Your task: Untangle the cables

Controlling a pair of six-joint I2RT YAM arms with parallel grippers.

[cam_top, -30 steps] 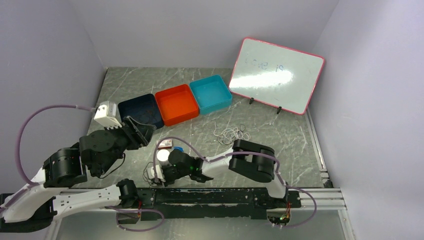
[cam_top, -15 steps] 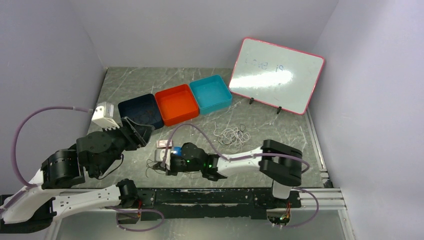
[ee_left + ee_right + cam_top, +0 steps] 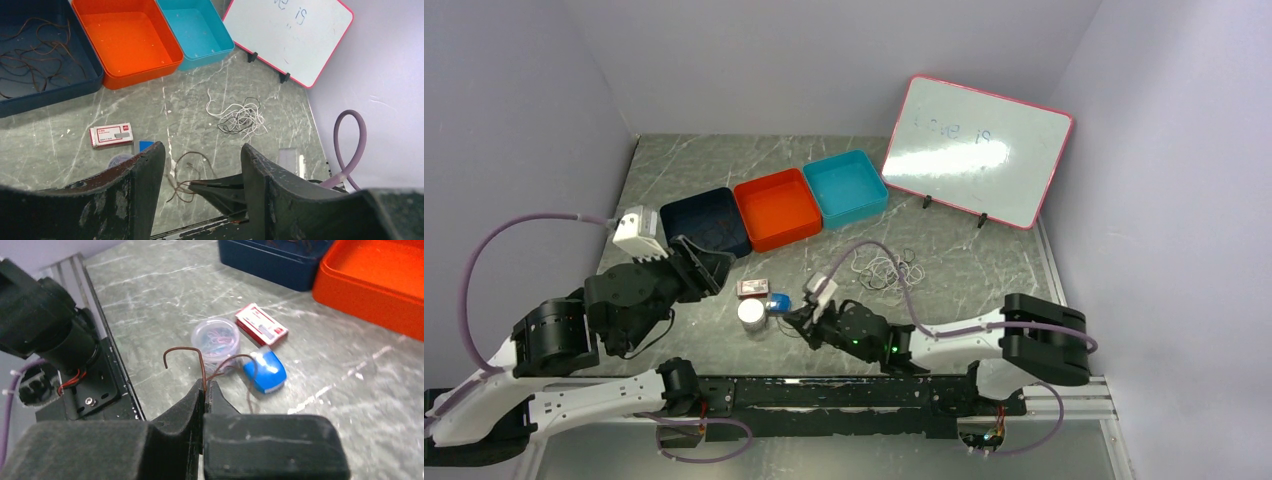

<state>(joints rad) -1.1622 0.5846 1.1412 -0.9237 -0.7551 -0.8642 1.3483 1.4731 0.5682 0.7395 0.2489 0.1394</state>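
Right wrist view showed the right tool (image 3: 205,385) pinching a thin brown wire cable (image 3: 200,357) over the grey marbled worktop (image 3: 150,285); we judged this was to draw it apart. The left tool (image 3: 200,160) stood spread, empty. A tangle of thin white and black cables (image 3: 241,117) lay well apart.

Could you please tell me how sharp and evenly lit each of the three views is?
Top view: soft, even light, bright glare on the whiteboard. Left wrist: left fingers dark and soft, white cables beyond sharp. Right wrist: right fingers blurred up close, brown cable pinched between them in focus.
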